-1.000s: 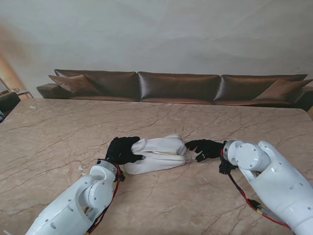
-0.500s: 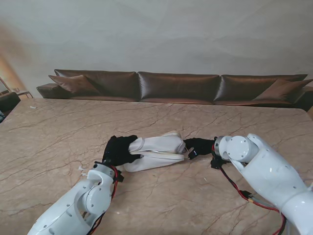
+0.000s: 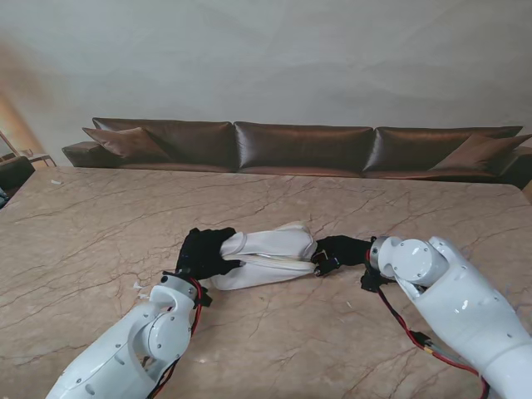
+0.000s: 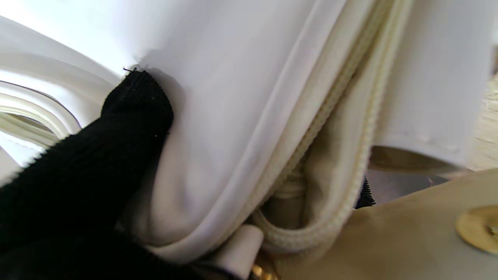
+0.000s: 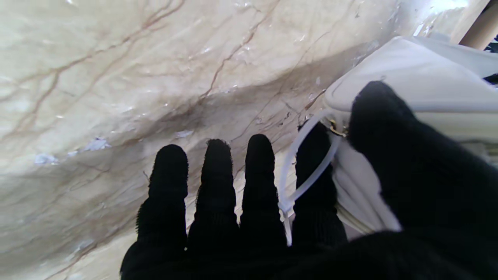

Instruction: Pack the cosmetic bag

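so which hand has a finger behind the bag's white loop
The right hand: one finger is behind the white pull loop on the cosmetics bag. The left hand grips the opposite end instead.

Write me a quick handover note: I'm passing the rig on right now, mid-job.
Left hand: shut on the left end of the white bag.
Right hand: at the bag's right end, thumb on the fabric, a finger behind the white pull loop; the other fingers hang just above the table.
Bag: on its side mid-table, zipper partly open.
No cosmetics visible outside the bag.
Left: finish zipping; contents cannot be checked.
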Controlling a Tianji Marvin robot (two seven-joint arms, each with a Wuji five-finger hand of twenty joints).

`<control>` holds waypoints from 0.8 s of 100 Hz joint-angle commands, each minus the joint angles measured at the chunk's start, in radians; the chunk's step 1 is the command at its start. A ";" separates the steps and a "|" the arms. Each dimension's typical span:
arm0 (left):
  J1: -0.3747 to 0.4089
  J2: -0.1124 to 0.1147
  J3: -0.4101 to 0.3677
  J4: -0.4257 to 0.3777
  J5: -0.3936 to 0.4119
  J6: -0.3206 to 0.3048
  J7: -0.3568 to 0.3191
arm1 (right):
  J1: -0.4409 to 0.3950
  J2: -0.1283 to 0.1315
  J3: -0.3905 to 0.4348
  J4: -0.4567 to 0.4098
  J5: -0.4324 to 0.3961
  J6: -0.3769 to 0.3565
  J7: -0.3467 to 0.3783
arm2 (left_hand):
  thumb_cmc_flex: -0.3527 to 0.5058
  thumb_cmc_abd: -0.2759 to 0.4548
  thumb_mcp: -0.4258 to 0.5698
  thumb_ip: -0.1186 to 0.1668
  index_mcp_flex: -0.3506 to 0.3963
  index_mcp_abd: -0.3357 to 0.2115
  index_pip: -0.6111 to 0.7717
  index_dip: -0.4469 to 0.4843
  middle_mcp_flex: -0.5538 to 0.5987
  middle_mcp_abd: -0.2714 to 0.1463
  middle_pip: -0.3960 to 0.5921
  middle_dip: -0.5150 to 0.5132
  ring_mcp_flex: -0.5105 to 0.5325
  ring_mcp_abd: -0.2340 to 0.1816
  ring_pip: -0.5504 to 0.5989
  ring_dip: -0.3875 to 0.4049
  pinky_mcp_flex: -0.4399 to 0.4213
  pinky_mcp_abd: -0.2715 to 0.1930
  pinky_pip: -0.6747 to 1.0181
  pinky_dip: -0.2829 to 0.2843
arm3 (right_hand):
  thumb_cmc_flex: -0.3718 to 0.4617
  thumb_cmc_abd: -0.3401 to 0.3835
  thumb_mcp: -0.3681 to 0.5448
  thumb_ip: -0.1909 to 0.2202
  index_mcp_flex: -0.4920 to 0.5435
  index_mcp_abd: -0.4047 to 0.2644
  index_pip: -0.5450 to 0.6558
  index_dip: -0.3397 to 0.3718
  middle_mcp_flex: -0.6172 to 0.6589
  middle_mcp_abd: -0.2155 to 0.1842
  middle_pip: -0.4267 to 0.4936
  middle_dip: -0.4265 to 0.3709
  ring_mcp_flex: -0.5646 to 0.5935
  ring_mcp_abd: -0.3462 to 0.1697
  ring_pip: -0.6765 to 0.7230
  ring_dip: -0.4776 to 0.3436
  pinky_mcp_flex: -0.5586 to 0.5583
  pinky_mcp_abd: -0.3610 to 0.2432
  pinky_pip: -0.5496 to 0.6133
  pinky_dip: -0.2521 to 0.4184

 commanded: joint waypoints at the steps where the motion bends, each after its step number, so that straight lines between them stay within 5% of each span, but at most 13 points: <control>1: 0.000 -0.008 0.002 -0.005 -0.002 0.006 0.001 | -0.009 -0.005 -0.001 -0.016 0.004 -0.006 -0.008 | 0.404 0.253 0.241 0.185 0.099 -0.175 0.178 0.071 0.069 -0.131 0.123 0.026 0.106 -0.014 0.140 0.060 -0.022 -0.008 -0.002 0.022 | 0.037 -0.030 -0.021 -0.050 0.077 -0.201 0.082 -0.081 0.101 -0.040 0.029 0.028 0.079 -0.018 0.039 0.028 0.047 0.005 0.069 0.017; 29: 0.005 -0.004 -0.003 -0.006 0.008 0.018 -0.009 | -0.025 -0.004 0.022 -0.020 0.018 -0.001 0.000 | 0.396 0.258 0.241 0.186 0.096 -0.173 0.173 0.065 0.068 -0.132 0.119 0.024 0.105 -0.015 0.136 0.057 -0.024 -0.014 -0.005 0.028 | 0.113 0.039 0.047 -0.027 0.179 -0.193 0.087 -0.252 0.266 -0.061 0.036 0.057 0.218 -0.016 0.100 0.080 0.127 0.013 0.184 0.009; 43: 0.004 -0.005 -0.006 -0.004 0.001 0.023 -0.013 | -0.031 0.004 0.028 -0.037 0.000 0.009 0.021 | 0.399 0.257 0.241 0.185 0.096 -0.169 0.174 0.063 0.068 -0.130 0.119 0.023 0.105 -0.013 0.135 0.057 -0.025 -0.014 -0.008 0.028 | 0.250 0.037 0.069 -0.016 0.210 -0.176 0.107 -0.314 0.398 -0.063 0.064 0.189 0.328 -0.003 0.218 0.171 0.202 0.029 0.251 -0.001; 51: 0.004 -0.005 -0.006 -0.003 0.000 0.024 -0.013 | -0.032 0.006 0.029 -0.041 -0.007 0.010 0.022 | 0.397 0.258 0.241 0.185 0.097 -0.169 0.175 0.062 0.068 -0.131 0.119 0.023 0.104 -0.014 0.135 0.057 -0.025 -0.014 -0.009 0.031 | 0.258 0.055 0.061 -0.015 0.234 -0.172 0.118 -0.323 0.442 -0.057 0.091 0.230 0.370 0.006 0.269 0.204 0.237 0.040 0.286 -0.001; 62: 0.003 -0.004 -0.005 -0.001 0.003 0.026 -0.013 | -0.038 0.011 0.034 -0.055 -0.024 0.019 0.032 | 0.397 0.258 0.241 0.186 0.097 -0.170 0.176 0.061 0.068 -0.132 0.119 0.023 0.104 -0.015 0.135 0.057 -0.026 -0.015 -0.010 0.032 | 0.247 0.072 0.072 -0.005 0.247 -0.187 0.144 -0.276 0.455 -0.047 0.126 0.263 0.381 0.018 0.324 0.241 0.255 0.038 0.344 -0.001; 73: 0.004 -0.004 -0.005 -0.001 0.002 0.030 -0.016 | -0.048 0.011 0.045 -0.063 -0.018 0.025 0.037 | 0.398 0.253 0.245 0.186 0.099 -0.165 0.176 0.059 0.070 -0.127 0.120 0.022 0.105 -0.011 0.135 0.056 -0.025 -0.012 -0.011 0.034 | 0.259 0.050 0.134 0.028 0.284 -0.206 0.118 -0.106 0.455 -0.043 0.175 0.297 0.376 0.028 0.380 0.284 0.251 0.032 0.391 -0.013; 80: 0.003 -0.003 -0.002 0.001 0.004 0.035 -0.018 | -0.051 0.010 0.050 -0.061 0.018 0.036 0.051 | 0.396 0.248 0.251 0.184 0.100 -0.160 0.173 0.056 0.072 -0.123 0.117 0.020 0.107 -0.008 0.134 0.054 -0.025 -0.011 -0.012 0.035 | 0.273 0.039 0.154 0.042 0.300 -0.194 0.115 -0.059 0.454 -0.035 0.205 0.321 0.376 0.035 0.431 0.318 0.246 0.032 0.406 -0.007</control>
